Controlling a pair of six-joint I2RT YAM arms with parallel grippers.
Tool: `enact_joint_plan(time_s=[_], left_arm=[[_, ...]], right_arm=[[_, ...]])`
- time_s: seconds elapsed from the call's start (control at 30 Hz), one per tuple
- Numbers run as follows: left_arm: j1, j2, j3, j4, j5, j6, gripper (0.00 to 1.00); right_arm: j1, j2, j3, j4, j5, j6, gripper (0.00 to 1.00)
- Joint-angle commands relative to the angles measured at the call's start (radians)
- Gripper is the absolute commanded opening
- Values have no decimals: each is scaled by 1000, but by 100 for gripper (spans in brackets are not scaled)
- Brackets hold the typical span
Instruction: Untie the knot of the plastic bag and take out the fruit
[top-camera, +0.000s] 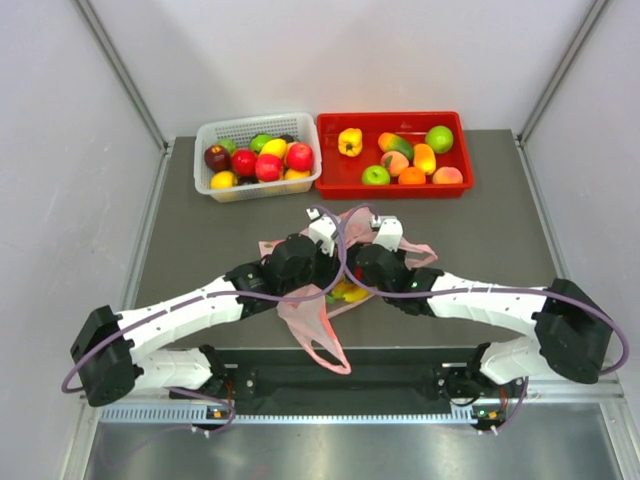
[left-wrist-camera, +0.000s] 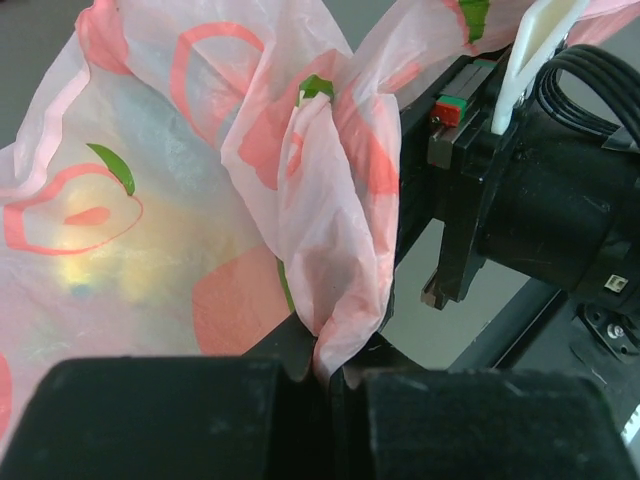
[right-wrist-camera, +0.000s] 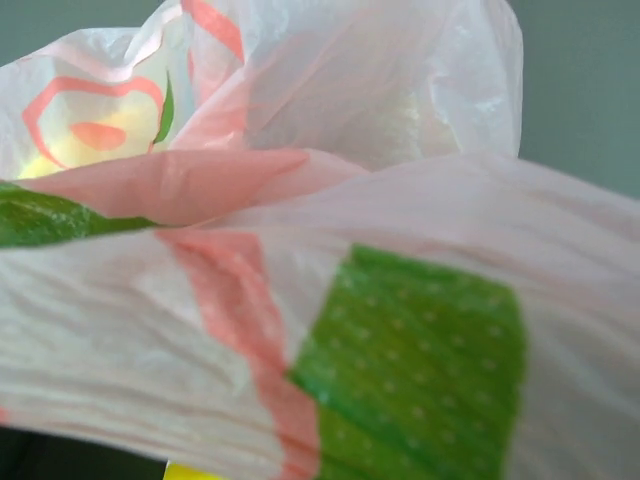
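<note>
left hand (left-wrist-camera: 328, 372) clamped on plastic bag (left-wrist-camera: 150, 210) fold | thin crinkled pink, fruit prints | right hand (top-camera: 383, 236) unclear

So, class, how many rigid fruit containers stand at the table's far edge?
2: a white basket on the far left and a red tray right beside it. None seems hidden; the bag lies nearer, mid-table.

This is a robotics laboratory test cell. Plain white panels (top-camera: 340, 50) on aluminium posts (top-camera: 122, 72) enclose a bare grey table (top-camera: 200, 250). The left arm (top-camera: 180, 315) and right arm (top-camera: 480, 297) are bolted to a black base rail (top-camera: 340, 380) at its near edge. A white basket (top-camera: 258, 191) and a red tray (top-camera: 420, 190) stand at the far edge.
</note>
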Motion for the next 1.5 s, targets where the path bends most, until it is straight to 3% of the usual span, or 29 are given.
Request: enact_joint_plan(time_s=[0.0,0.2,0.27,0.37,0.47,0.5,0.6,0.63,0.73,0.83,0.93,1.1,1.27,1.4,1.47], left_arm=[[-7,-26,-33,64,-6,-27,0],[-6,-41,-40,59,-70,-19,0],[-1,-49,-46,61,-84,-19,0],[4,-61,-55,59,-93,-20,0],[11,-67,-66,59,-107,-27,0],[13,-69,-67,59,-107,-28,0],[20,-73,-69,61,-122,-33,0],[25,-76,-67,63,-121,-33,0],[40,-79,-69,67,-122,-39,0],[54,-79,-67,78,-128,-39,0],[69,-79,-67,89,-125,-43,0],[96,-64,-69,124,-93,-48,0],[109,-49,-69,132,-75,-50,0],[112,-46,-72,139,-73,-51,0],[119,-41,-67,142,-79,-51,0]], right_arm=[[10,34,74,61,83,-25,90],[-10,106,99,93,62,-65,91],[-16,117,93,125,45,-75,87],[-21,106,80,127,27,-90,70],[-23,65,56,119,2,-105,43],[-23,20,48,116,-9,-119,28],[-26,-110,7,104,-80,-153,3],[-32,-144,-4,75,-166,-167,1],[-90,-254,-4,3,-407,-233,0],[-148,-325,27,-115,-790,-314,0],[-150,-406,41,-175,-1002,-395,0],[-161,-618,27,-44,-1058,-408,0],[-316,-583,128,-75,-883,-380,0],[-490,-493,160,53,-1252,-365,0],[-521,-439,185,8,-1254,-372,0]])
